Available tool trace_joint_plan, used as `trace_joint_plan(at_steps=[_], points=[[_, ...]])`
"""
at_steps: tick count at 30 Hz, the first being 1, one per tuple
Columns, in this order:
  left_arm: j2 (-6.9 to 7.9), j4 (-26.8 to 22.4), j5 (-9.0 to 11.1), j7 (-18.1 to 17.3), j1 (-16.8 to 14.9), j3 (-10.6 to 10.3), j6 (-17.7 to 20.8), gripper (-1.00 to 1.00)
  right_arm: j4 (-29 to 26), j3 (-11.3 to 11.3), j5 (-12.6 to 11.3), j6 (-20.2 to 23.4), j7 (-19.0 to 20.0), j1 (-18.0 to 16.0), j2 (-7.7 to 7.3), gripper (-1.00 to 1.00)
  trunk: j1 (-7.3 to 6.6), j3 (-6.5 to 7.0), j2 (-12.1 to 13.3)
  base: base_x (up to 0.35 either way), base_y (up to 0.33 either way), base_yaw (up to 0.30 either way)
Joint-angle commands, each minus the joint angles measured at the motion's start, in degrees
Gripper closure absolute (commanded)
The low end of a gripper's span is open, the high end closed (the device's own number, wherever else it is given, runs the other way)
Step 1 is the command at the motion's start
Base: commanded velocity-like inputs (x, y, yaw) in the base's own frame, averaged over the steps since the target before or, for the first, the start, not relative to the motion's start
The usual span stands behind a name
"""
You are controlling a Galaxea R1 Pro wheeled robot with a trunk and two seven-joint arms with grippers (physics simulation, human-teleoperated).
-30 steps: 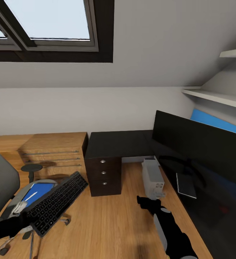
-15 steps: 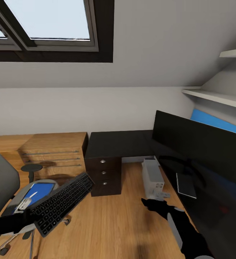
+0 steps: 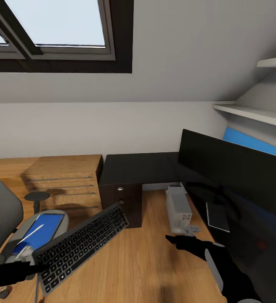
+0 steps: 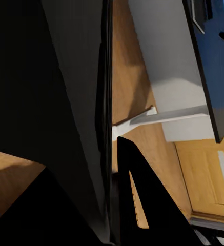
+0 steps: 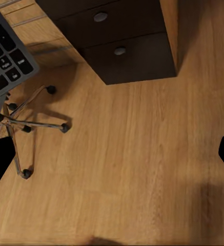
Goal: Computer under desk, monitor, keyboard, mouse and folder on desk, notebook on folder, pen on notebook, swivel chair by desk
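Keyboard [image 3: 81,248] now farther toward desk [image 3: 140,167], flat black, dark-keyed, tilted.

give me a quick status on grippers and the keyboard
Left gripper shut on keyboard, held in the air, tilted, over the floor beside the swivel chair. Right gripper free, open, near computer. Folder with pen on chair seat.

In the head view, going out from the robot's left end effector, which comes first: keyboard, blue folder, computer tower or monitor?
1. keyboard: held in the left end effector.
2. folder: just beyond, on the chair seat.
3. computer: across the floor, under the desk.
4. monitor: far right, on the desk.
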Motion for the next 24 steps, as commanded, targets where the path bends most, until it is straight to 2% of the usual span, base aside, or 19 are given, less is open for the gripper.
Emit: trace_joint_plan(at_steps=[1, 5, 9, 12, 14, 18, 24], points=[[0.08, 0.32, 0.20, -0.43, -0.09, -0.31, -0.46, 1.00, -0.06, -0.13, -0.44, 0.81, 1.14, -0.04, -0.25, -1.00, 0.04, -0.13, -0.13, 0.000, 0.000, 0.000], [0.09, 0.68, -0.04, -1.52, -0.08, -0.34, -1.50, 1.00, -0.06, -0.16, -0.47, 1.52, 3.79, -0.04, -0.96, -1.00, 0.04, -0.13, -0.13, 0.000, 0.000, 0.000], [0.07, 0.83, -0.17, -4.22, -0.08, -0.38, -2.30, 1.00, -0.06, -0.18, -0.51, 2.37, 10.08, -0.04, -2.24, -1.00, 0.04, -0.13, -0.13, 0.000, 0.000, 0.000], [0.02, 0.85, -0.22, -5.02, -0.08, -0.69, -3.21, 1.00, -0.06, -0.18, -0.46, 2.45, 18.05, -0.04, -3.53, -1.00, 0.04, -0.13, -0.13, 0.000, 0.000, 0.000], [0.01, 0.86, -0.23, -5.16, -0.08, -1.28, -3.51, 1.00, -0.06, -0.18, -0.40, 2.46, 21.05, -0.04, -3.86, -1.00, 0.04, -0.13, -0.13, 0.000, 0.000, 0.000], [0.01, 0.86, -0.17, -5.79, -0.09, -2.95, -3.84, 1.00, -0.06, -0.18, -0.41, 2.47, 23.98, -0.04, -4.56, -1.00, 0.04, -0.13, -0.13, 0.000, 0.000, 0.000], [0.00, 0.86, -0.23, -6.77, -0.09, -3.94, -4.17, 1.00, -0.09, -0.28, -0.39, 2.09, 25.02, -0.04, -4.85, -1.00, 0.04, -0.13, -0.13, 0.000, 0.000, 0.000]])
